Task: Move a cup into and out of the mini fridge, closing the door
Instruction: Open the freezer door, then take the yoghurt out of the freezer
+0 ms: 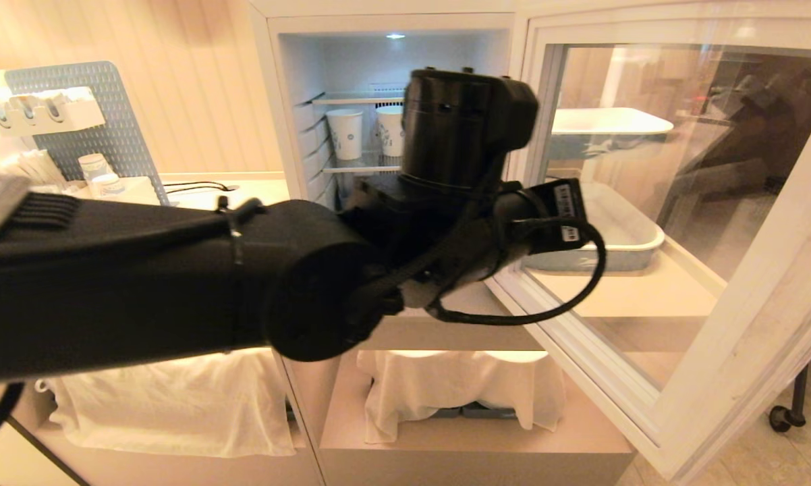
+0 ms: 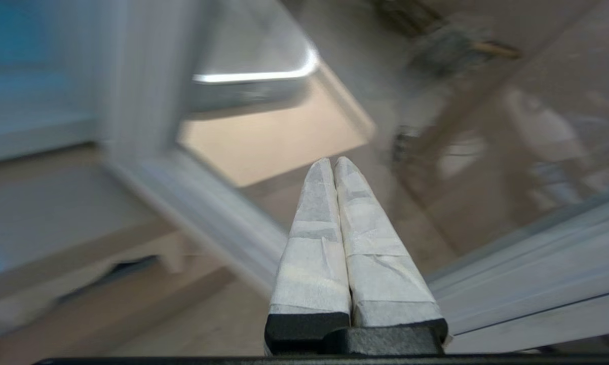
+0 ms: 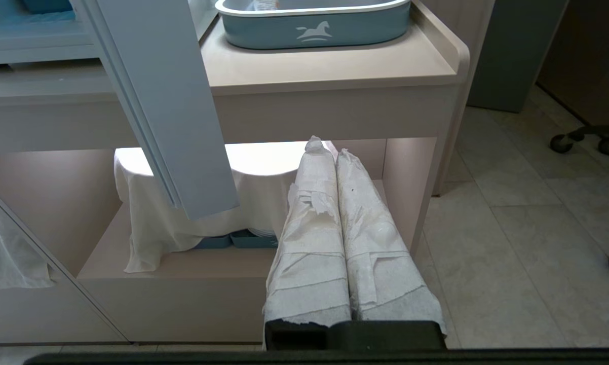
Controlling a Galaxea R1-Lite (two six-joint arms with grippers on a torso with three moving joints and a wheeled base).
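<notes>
The left gripper (image 2: 334, 165) has its jaws pressed together, empty, just inside the swung-open door (image 1: 736, 351); the mini fridge (image 1: 291, 101) stands open behind. The right gripper (image 3: 325, 147) hangs low, jaws closed.

Warm dim light, bright lamp inside mini fridge (image 1: 291, 101), left wrist view motion-blurred.

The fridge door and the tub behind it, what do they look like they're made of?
The door: a clear glass pane, since the counter shows straight through it with faint reflections, set in a wide smooth frame that looks like painted metal or plastic; which one cannot be told. The tub: probably moulded plastic, matte grey-blue with a pale rolled rim and a printed white horse.
</notes>
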